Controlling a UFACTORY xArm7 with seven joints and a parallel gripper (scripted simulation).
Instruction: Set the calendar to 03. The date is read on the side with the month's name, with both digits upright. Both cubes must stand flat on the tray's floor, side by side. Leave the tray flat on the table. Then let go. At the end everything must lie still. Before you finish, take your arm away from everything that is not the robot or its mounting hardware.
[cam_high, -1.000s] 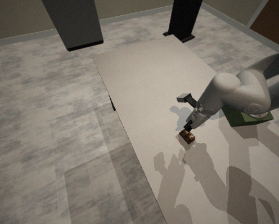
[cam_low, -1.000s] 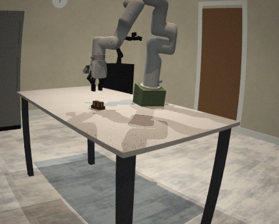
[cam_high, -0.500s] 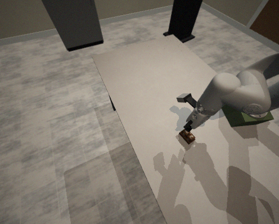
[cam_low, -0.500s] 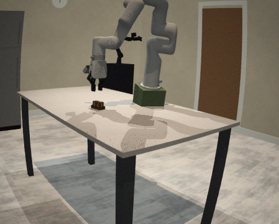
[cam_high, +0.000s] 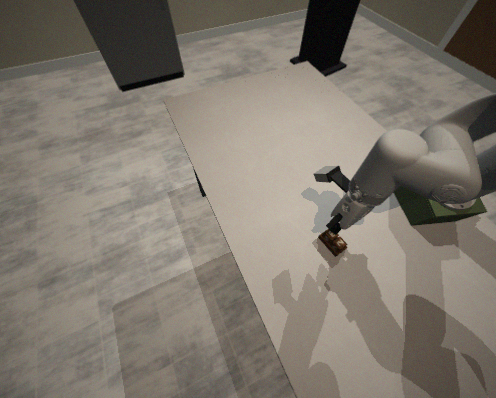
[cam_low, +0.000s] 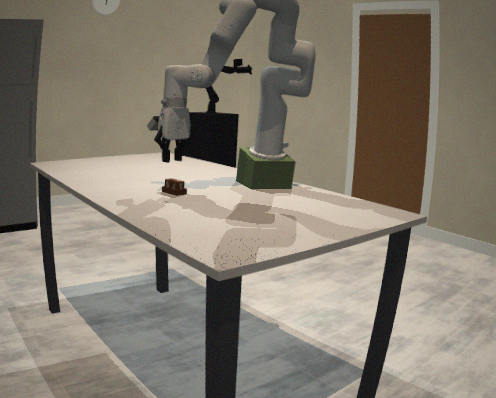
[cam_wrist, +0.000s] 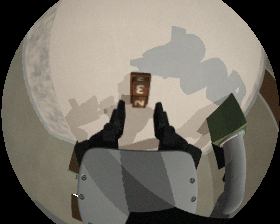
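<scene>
The small brown calendar tray stands on the table, with brown cubes in it. In the wrist view pale marks show on them, one like a sideways 3 and one like a sideways 2 or N. The month's name and the cubes' exact seating cannot be made out. My gripper is partly open and empty. It hangs above the calendar, fingers pointing down, with a clear gap below the fingertips in the exterior view.
The arm rises from a green base block on the table. Shadows of the arm fall around the calendar. A grey cabinet and a black panel stand beyond the table.
</scene>
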